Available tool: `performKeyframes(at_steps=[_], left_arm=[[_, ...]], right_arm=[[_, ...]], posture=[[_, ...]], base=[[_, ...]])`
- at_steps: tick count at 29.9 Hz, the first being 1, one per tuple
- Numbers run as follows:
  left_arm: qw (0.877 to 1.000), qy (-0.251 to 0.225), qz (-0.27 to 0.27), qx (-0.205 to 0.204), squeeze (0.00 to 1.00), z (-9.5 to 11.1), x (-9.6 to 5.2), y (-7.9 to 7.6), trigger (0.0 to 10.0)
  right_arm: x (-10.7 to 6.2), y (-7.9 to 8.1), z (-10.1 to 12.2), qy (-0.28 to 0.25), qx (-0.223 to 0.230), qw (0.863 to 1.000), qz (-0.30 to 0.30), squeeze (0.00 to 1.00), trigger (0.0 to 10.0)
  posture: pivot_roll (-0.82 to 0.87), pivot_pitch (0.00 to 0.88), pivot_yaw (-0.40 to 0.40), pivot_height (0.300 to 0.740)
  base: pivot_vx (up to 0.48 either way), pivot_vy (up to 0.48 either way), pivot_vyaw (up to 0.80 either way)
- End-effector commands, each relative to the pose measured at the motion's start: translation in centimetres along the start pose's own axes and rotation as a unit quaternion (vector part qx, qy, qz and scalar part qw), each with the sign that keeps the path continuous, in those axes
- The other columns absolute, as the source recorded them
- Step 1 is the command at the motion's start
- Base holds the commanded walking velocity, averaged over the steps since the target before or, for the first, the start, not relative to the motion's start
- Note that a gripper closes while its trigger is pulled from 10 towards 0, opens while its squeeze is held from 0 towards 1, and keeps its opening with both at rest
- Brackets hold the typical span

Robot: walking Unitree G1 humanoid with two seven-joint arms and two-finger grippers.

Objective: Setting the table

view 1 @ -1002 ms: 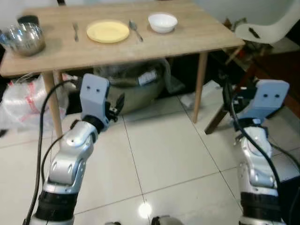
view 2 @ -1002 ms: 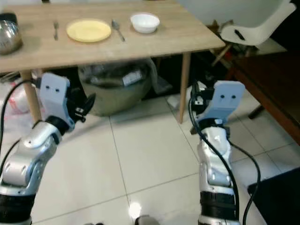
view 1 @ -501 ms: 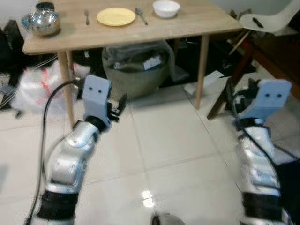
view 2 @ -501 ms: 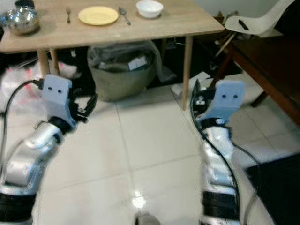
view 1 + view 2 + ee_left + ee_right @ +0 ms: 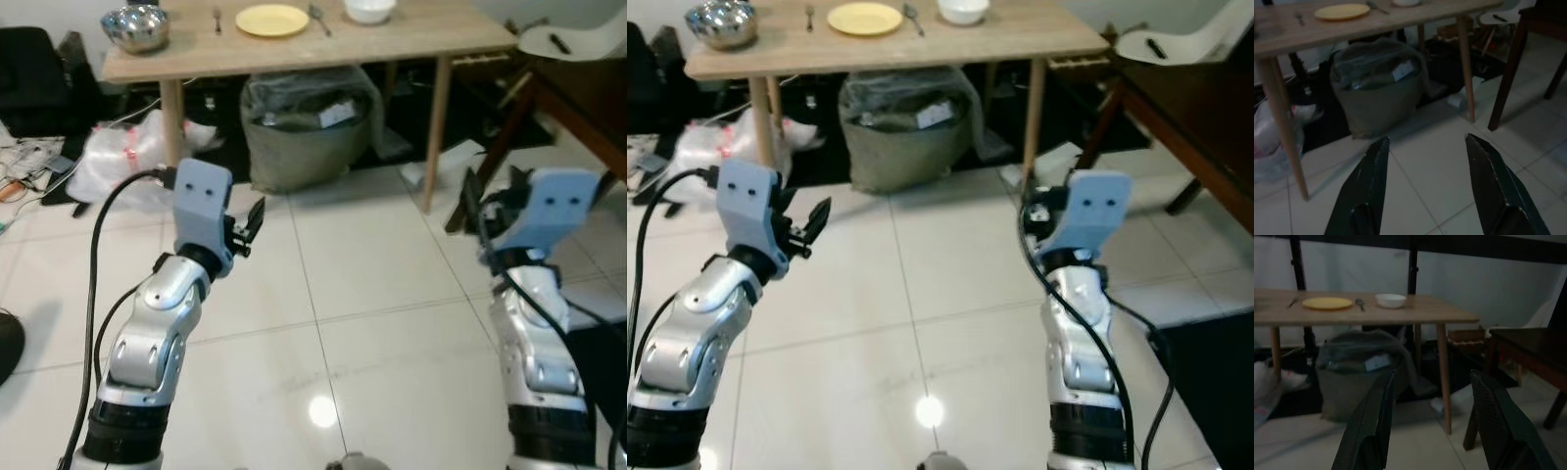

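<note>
On the far wooden worktop, a yellow plate is sitting between a fork and a spoon, both lying lengthwise away from the robot, white bowl beside them. Left gripper and right gripper are hovering over floor tiles, fingers spread wide, holding nothing.

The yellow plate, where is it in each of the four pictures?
Left eye view: yellow plate at top centre, on the table.
Right eye view: top, left of centre.
Left wrist view: top left.
Right wrist view: left, mid-height.
Shared landmark: the spoon lying beside the plate.
</note>
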State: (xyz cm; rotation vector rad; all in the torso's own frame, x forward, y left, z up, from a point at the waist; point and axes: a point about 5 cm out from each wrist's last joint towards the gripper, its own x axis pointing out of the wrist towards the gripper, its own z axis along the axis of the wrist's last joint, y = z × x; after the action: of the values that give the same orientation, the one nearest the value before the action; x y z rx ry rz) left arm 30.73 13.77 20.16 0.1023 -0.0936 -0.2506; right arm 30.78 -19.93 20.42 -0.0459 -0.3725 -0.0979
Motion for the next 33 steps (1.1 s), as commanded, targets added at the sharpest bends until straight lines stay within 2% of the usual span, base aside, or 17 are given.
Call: performKeyframes(at_steps=[1, 8, 29, 33], left_arm=[[1.000, 0.010, 0.005, 0.001, 0.00, -0.40, -0.15, 0.24, 10.0], [1.000, 0.011, 0.005, 0.001, 0.00, -0.40, -0.09, 0.25, 10.0], [1.000, 0.018, 0.007, -0.005, 0.00, -0.46, 0.10, 0.33, 10.0], [1.000, 0.017, 0.004, -0.009, 0.00, -0.41, 0.12, 0.24, 10.0]], right_arm=[[-0.17, 0.36, -0.13, 0.003, 0.006, 1.000, 0.006, 0.00, 10.0], [-0.21, 0.35, -0.14, 0.004, 0.006, 1.000, 0.004, 0.00, 10.0], [-0.27, 0.21, -0.30, 0.009, 0.007, 1.000, 0.000, 0.00, 10.0], [-0.30, 0.17, -0.39, 0.011, 0.011, 1.000, -0.002, 0.00, 10.0]], posture=[[-0.09, 0.034, 0.043, 0.740], [-0.09, 0.037, 0.044, 0.740], [-0.09, 0.037, 0.049, 0.740], [-0.09, 0.037, 0.051, 0.740]], base=[[-0.349, 0.000, 0.00], [-0.283, 0.000, 0.00], [0.000, 0.000, 0.00], [0.000, 0.000, -0.80]])
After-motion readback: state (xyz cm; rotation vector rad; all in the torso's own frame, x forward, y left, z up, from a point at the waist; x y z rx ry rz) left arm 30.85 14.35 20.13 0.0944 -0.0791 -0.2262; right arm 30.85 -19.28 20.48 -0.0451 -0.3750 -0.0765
